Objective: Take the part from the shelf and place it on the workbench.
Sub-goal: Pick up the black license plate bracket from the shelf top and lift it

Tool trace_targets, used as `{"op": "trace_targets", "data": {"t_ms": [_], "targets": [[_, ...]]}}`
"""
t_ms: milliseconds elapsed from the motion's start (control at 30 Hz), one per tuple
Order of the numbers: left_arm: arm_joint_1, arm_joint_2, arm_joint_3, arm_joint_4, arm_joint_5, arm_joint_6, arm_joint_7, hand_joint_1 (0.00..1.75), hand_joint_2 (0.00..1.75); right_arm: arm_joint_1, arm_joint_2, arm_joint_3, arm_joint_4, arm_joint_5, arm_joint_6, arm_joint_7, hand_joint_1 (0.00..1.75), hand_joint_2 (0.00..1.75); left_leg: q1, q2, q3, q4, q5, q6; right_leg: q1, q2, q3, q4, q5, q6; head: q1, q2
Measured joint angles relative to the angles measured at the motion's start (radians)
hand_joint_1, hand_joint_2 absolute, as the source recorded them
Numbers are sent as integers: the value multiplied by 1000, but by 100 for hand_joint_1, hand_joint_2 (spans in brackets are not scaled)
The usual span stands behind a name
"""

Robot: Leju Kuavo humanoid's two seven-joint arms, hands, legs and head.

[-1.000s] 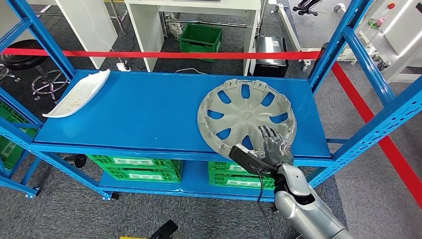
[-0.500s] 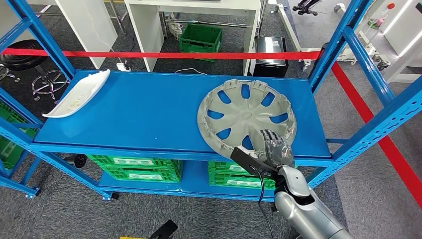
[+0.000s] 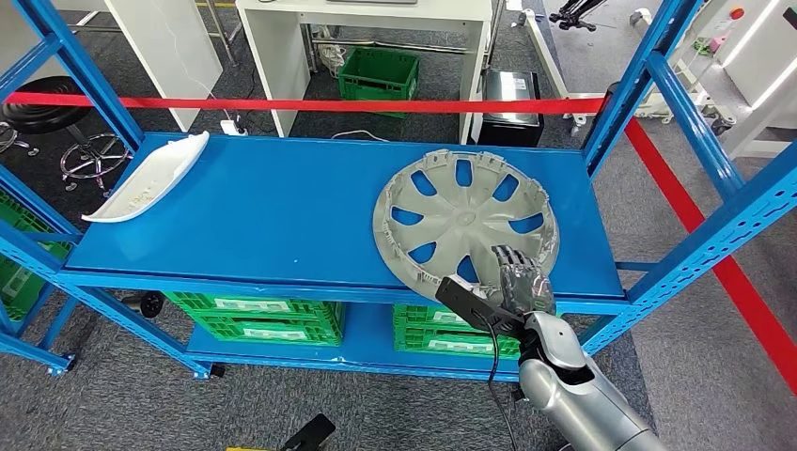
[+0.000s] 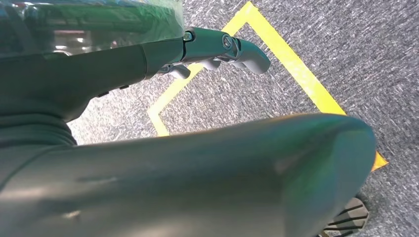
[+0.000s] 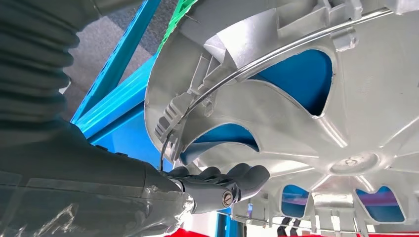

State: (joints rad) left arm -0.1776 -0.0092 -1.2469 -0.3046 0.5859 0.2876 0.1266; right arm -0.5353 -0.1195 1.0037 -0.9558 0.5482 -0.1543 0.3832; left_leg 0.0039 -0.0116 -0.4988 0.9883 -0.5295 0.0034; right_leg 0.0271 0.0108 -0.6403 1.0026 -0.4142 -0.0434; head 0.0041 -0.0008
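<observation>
A silver wheel cover (image 3: pixel 465 218) lies flat on the right half of the blue shelf board (image 3: pixel 263 216), hollow side up. My right hand (image 3: pixel 515 277) reaches over its near rim, fingers stretched out and resting on the inner face. In the right wrist view the fingers (image 5: pixel 217 183) lie against a spoke of the wheel cover (image 5: pixel 346 123), and the thumb is hidden. A white curved trim part (image 3: pixel 146 178) lies at the shelf's far left corner. My left hand (image 4: pixel 217 47) hangs over the carpet, fingers apart and holding nothing.
Blue uprights (image 3: pixel 639 85) frame the shelf on both sides. Green crates (image 3: pixel 254 319) sit on the level below. Red tape (image 3: pixel 282 103) runs behind the rack, with white desks and a green crate (image 3: pixel 378 70) beyond. Yellow floor tape (image 4: pixel 291 64) lies under my left hand.
My right hand has drawn back a little toward the near rim of the wheel cover. The wheel cover and the white part have not moved.
</observation>
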Motion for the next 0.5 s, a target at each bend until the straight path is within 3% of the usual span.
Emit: {"op": "trace_targets", "data": {"t_ms": [500], "targets": [[1, 0, 12, 0, 0, 2, -3, 0, 0, -9, 4, 7, 16, -29, 2, 6, 0, 175, 0, 0, 2, 0, 0, 0, 0, 0, 2, 0, 0, 0, 0, 0]]}}
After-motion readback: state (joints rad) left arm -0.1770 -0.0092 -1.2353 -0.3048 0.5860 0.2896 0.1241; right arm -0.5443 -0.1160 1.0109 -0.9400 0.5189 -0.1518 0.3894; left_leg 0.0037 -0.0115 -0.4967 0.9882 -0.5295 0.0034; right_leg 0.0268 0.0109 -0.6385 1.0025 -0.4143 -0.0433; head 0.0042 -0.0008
